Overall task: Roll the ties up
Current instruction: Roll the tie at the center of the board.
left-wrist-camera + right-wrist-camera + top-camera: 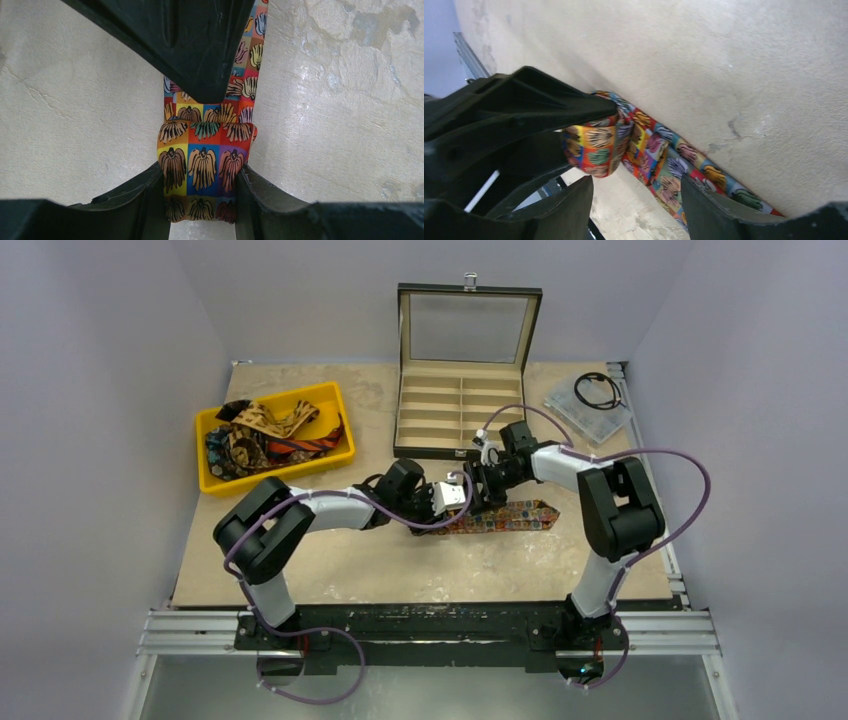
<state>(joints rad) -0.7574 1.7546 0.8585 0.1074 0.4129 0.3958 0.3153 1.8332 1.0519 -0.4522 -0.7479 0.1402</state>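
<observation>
Floral tie (partly rolled) sits pinched in left claw.

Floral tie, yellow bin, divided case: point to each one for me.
floral tie (200,165): left wrist view, on the rolled part.
yellow bin (325,405): top view, on its bare far corner.
divided case (430,451): top view, on its front wall.

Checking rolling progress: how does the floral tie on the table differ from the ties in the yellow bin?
The floral tie lies stretched along the table, one end rolled; the binned ties sit heaped in a tangle in the yellow bin. The left tool grips the floral tie; nothing touches the binned ties. Both are patterned fabric.
</observation>
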